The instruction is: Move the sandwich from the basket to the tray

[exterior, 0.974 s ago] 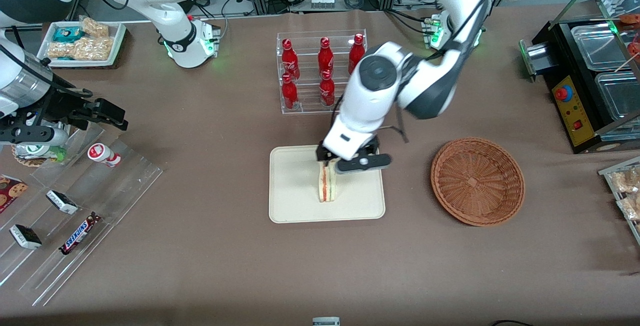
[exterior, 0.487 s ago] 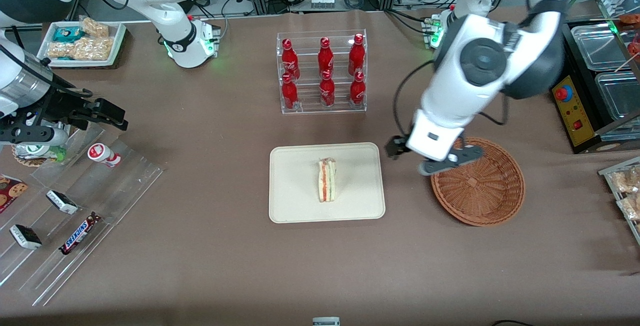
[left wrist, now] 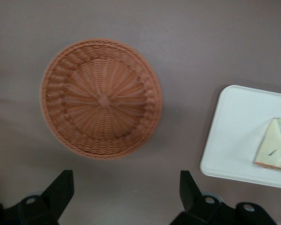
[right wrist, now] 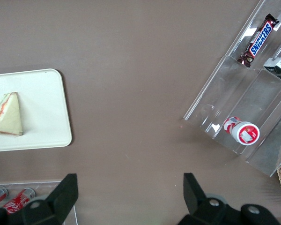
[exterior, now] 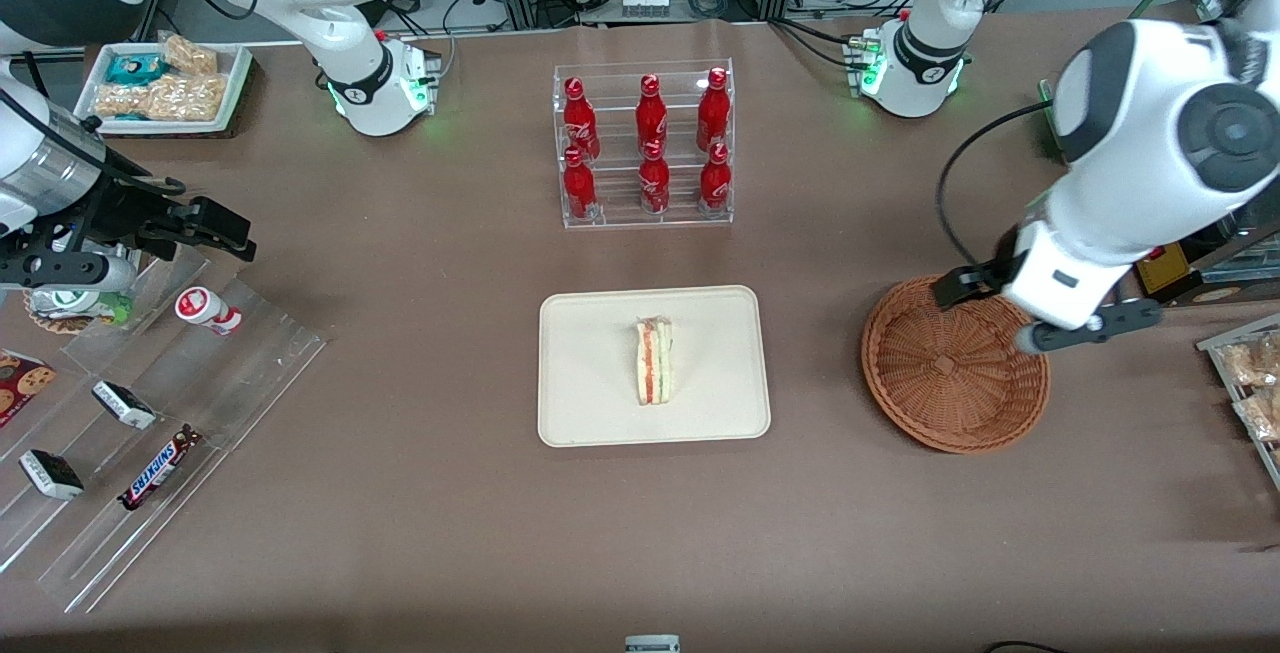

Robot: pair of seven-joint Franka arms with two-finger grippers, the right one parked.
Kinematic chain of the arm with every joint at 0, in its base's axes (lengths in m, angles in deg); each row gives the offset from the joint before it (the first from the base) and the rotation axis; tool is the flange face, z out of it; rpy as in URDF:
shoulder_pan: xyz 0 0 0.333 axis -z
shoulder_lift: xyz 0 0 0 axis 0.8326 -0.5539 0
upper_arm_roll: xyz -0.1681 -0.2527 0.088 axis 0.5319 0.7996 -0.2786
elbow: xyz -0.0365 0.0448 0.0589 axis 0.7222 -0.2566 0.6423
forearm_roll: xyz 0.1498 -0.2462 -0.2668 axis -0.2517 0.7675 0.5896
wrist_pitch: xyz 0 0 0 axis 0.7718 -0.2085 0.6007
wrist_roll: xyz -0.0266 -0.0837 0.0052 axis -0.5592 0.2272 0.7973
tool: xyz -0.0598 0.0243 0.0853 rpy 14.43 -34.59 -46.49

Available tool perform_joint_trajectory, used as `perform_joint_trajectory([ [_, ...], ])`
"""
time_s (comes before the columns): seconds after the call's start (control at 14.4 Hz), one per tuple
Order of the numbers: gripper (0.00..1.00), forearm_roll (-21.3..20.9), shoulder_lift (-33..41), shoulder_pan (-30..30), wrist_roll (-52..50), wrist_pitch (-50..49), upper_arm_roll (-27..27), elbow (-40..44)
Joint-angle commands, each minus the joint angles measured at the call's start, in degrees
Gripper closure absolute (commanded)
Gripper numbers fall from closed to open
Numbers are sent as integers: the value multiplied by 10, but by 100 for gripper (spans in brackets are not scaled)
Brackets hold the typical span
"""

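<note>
Front view: triangular sandwich (exterior: 654, 363), red-green filling edge up.

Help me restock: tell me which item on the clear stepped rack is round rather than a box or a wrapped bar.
The small red-and-white cup on the clear stepped rack; the others are small boxes and a wrapped bar, the Snickers. The gripper, open, hovers over the basket.

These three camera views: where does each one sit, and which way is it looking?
Front view: high up, facing both arms, looking down on tray, sandwich, basket; the claw hangs open above the basket's rim.
Left wrist view: looks straight down past its fingers at the basket.
Right wrist view: on the parked arm, looking down.
All three share tray and sandwich.
</note>
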Motion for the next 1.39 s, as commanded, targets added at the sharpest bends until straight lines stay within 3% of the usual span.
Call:
perform_joint_trajectory([
  [0.0, 0, -12, 45, -47, 67, -5, 9, -39],
  [0.42, 0, -11, 107, -133, 201, -38, 27, -56],
  [0.9, 0, -11, 102, -131, 244, -60, 28, 11],
  [1.32, 0, -30, 100, -126, 247, -90, 31, 6],
])
